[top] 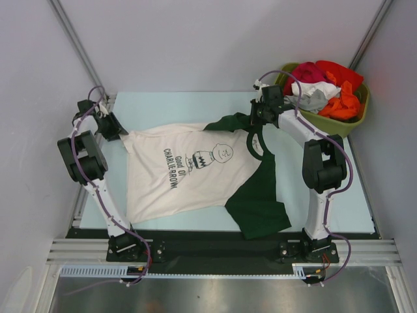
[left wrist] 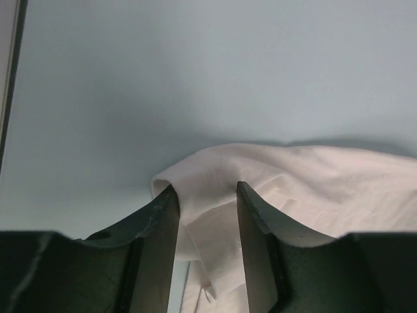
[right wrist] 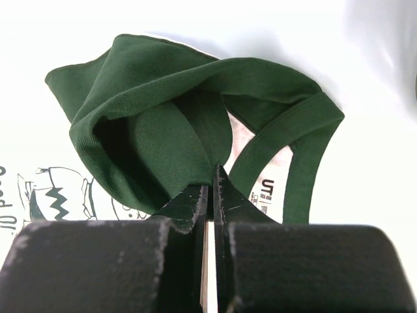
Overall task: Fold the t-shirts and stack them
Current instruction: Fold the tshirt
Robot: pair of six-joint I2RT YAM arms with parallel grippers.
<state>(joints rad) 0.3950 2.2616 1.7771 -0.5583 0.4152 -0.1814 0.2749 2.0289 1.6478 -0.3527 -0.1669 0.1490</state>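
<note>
Right, the t-shirt is lying spread out, print side up, across the middle of the pale blue table, cream body toward the left and dark green sleeves toward the right. Its black lettering and a cartoon figure are facing the overhead camera, turned sideways.

Over on the left, the left gripper is sitting low at the far left corner of the cream fabric. Its two fingers are standing apart, and a fold of the cream cloth is lying in the gap between them. Neither finger is pressing the cloth flat.

On the right, the right gripper is hanging over the neck end of the shirt. Its jaws are squeezed together on the fabric, and the green cloth is bunching up in a loose roll just beyond the fingertips. The green collar band is looping off to one side, and a small white neck label is showing inside it.

At the back right corner, well apart from the spread shirt, an olive-green tub is sitting with a heap of red, orange and white clothes piled in it.
</note>
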